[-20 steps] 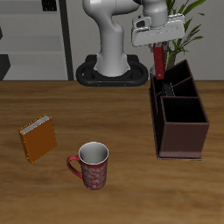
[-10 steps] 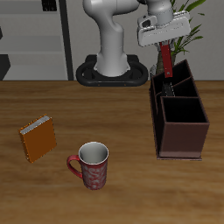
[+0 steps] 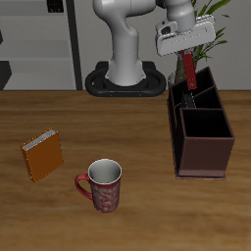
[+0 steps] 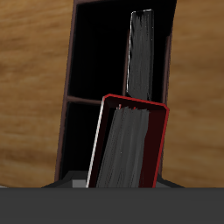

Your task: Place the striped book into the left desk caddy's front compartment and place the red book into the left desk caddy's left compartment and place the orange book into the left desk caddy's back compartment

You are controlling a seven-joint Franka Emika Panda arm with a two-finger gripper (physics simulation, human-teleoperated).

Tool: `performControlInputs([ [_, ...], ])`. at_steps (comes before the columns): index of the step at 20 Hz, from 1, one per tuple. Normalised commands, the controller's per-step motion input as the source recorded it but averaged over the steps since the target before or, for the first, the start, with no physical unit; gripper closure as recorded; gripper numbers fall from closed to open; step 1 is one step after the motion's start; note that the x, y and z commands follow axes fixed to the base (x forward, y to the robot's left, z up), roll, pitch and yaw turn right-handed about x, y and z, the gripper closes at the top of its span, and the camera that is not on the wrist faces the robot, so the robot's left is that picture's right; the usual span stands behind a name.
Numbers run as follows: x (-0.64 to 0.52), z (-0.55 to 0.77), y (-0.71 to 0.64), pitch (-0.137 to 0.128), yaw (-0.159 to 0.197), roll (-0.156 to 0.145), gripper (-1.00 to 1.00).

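Note:
My gripper is shut on the red book, which hangs upright just above the back end of the left desk caddy. In the wrist view the red book fills the foreground, its lower edge over the caddy's black dividers. The striped book stands on edge inside one compartment of the caddy. The orange book stands upright on the table, far from the caddy.
A red patterned mug stands near the table's front edge, beside the orange book. A potted plant rises behind the caddy, close to the gripper. The robot's base sits at the back.
The gripper has carried the red book sideways, from beside the caddy's back corner to over its back end, and slightly lower. Nothing else has moved.

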Motion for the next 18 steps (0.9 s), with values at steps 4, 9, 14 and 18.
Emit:
performControlInputs([
  [4, -0.05, -0.05, 0.10, 0.005, 0.015, 0.024, 1.00],
  [9, -0.01, -0.10, 0.14, 0.011, 0.032, 0.043, 1.00],
  [14, 0.03, -0.11, 0.09, 0.028, 0.007, 0.027, 1.00],
  [18, 0.05, -0.12, 0.04, 0.031, 0.001, 0.015, 1.00],
])
